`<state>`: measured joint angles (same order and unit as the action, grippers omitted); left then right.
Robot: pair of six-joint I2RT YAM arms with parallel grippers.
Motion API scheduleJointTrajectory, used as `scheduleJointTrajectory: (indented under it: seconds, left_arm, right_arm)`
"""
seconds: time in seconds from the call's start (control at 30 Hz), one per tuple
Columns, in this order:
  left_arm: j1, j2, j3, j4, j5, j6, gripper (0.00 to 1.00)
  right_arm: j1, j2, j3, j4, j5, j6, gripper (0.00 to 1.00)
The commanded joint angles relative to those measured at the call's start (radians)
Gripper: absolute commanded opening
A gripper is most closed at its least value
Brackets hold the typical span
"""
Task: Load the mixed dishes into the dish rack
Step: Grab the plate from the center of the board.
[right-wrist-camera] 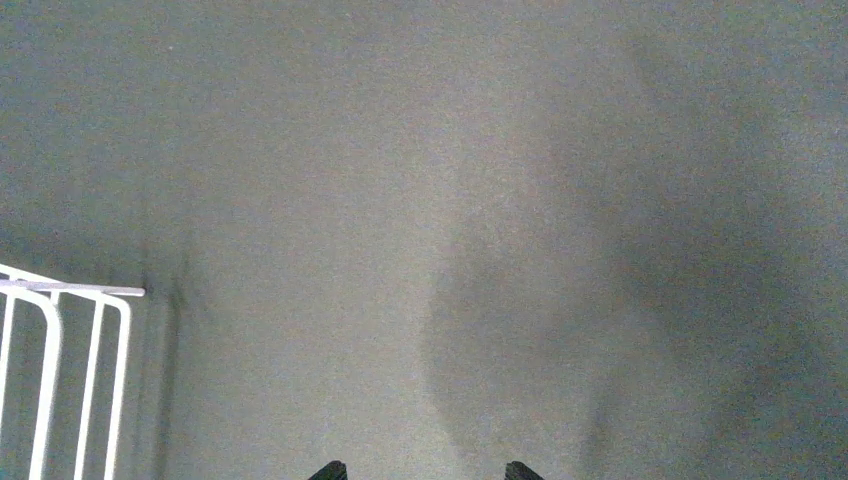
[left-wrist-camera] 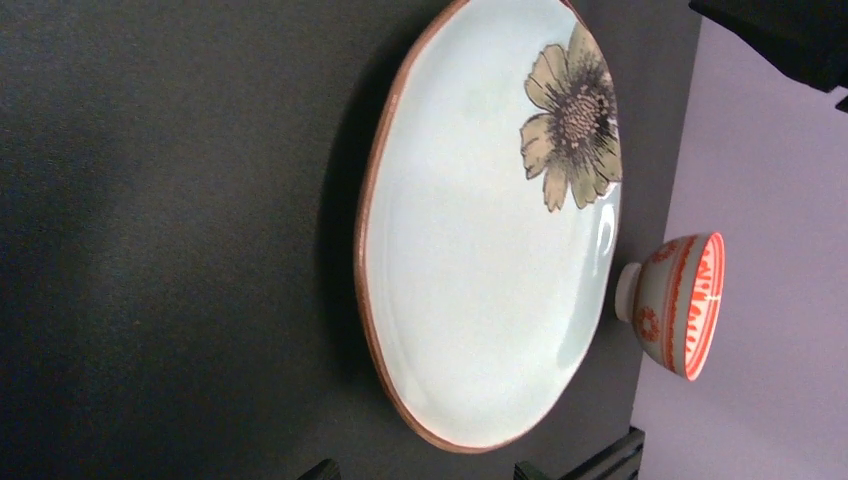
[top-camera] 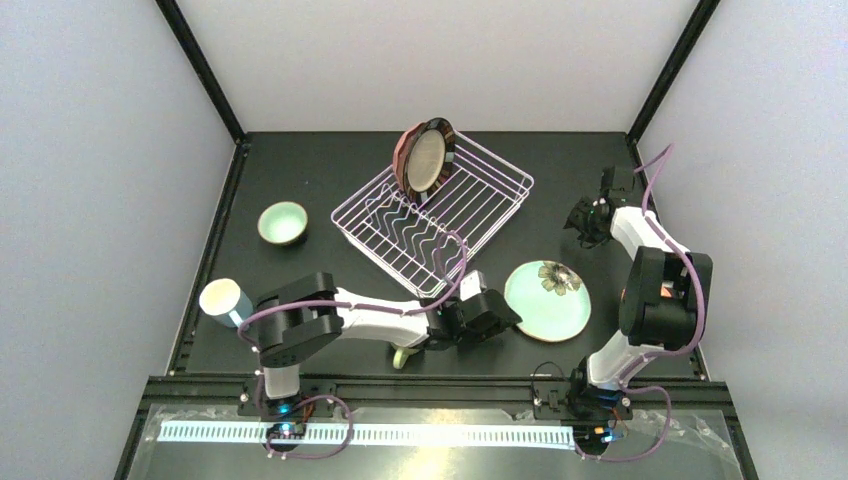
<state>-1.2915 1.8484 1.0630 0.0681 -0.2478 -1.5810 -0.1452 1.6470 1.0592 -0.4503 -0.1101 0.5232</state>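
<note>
1. Dish rack [top-camera: 435, 215] sits mid-tabletop [top-camera: 300, 170]: a rectangular white wire basket with zigzag prongs along its floor. The rods are thin and the gaps open, so I judge a rim could snag going in. Most slots are free.
2. Mint flowered plate [left-wrist-camera: 480, 250] looks to me like the step in hand. It lies flat on the tabletop just right of the rack's near corner. It has a glossy pale glaze, a slightly wavy brown rim and one printed flower near its edge.
3. Dark-rimmed plate [top-camera: 427, 157] stands on edge at the rack's far corner, with a pinkish plate [top-camera: 401, 150] showing behind it. I count both as loaded.
4. Pale-green bowl [top-camera: 283, 222] waits upright left of the rack, round and smooth. The light-blue mug [top-camera: 226, 300] is by the tabletop's left edge; I cannot tell if it is tipped over.
5. Small orange-patterned bowl [left-wrist-camera: 680, 305] stands beyond the mint plate and apart from it. It is footed, with orange bands inside.
6. Left end effector [left-wrist-camera: 425, 470] is released, with nothing between the jaws. It points at the mint plate's near rim, close but not touching. My next move calls for pinching that low, slick rim, then tipping the plate upright into a prong gap.
7. Right end effector [right-wrist-camera: 422, 470] is spread wide and empty over bare tabletop beside the rack's corner.
</note>
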Motion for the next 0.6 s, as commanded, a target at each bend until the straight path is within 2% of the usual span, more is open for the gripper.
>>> scheduleJointTrajectory:
  seconds: [0.0,0.37,0.57]
  left_arm:
    - [-0.007,0.037,-0.005,0.021,-0.061,-0.069,0.99]
    - [-0.004,0.105,0.004,0.079,-0.11,-0.126,0.99]
    - [0.002,0.121,0.008,0.089,-0.156,-0.135,0.99]
  right_arm:
    - [0.002,0.035,0.017,0.016,0.036,0.025,0.91]
    - [-0.011,0.078,-0.011,0.03,0.045,0.087,0.91]
    - [-0.011,0.085,-0.039,-0.011,0.104,0.16,0.89]
